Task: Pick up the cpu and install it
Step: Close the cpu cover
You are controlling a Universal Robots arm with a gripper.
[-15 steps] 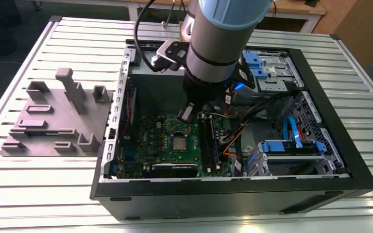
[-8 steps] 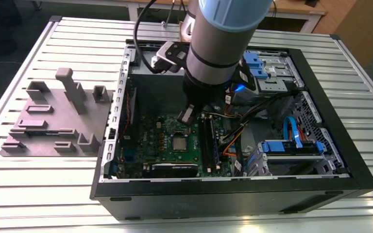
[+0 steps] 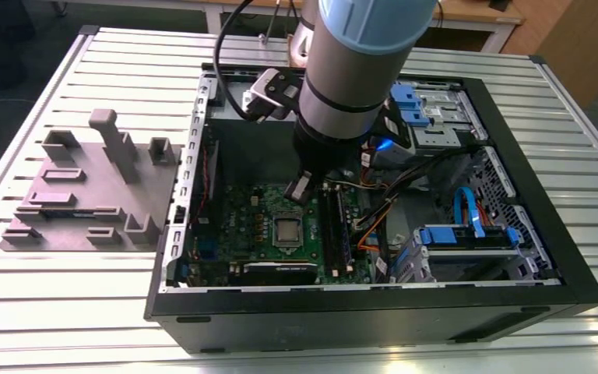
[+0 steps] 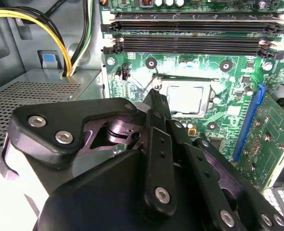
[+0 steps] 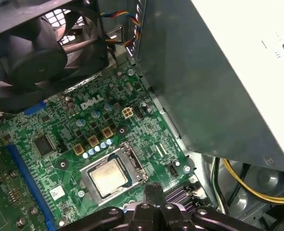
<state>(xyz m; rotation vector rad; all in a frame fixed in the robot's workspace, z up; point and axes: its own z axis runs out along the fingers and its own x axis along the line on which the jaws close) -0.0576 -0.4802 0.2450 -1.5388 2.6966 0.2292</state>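
The cpu [image 3: 289,230] lies flat in the socket on the green motherboard [image 3: 247,226], its silvery top showing in the second wrist view [image 4: 185,98] and the first wrist view [image 5: 108,175]. My gripper [image 3: 301,189] hangs inside the open computer case, just above the board and beside the socket's edge. In both wrist views the fingertips [image 4: 155,94] [image 5: 152,188] meet in a narrow point with nothing between them. The cpu is apart from the fingers.
The grey power supply [image 5: 219,82] walls one side, with yellow cables [image 4: 60,43] beside it. A black fan [image 5: 31,53] sits past the socket. Memory slots [image 4: 190,29] and a blue card slot [image 4: 250,120] flank it. A grey parts fixture [image 3: 91,195] stands on the exterior view's left.
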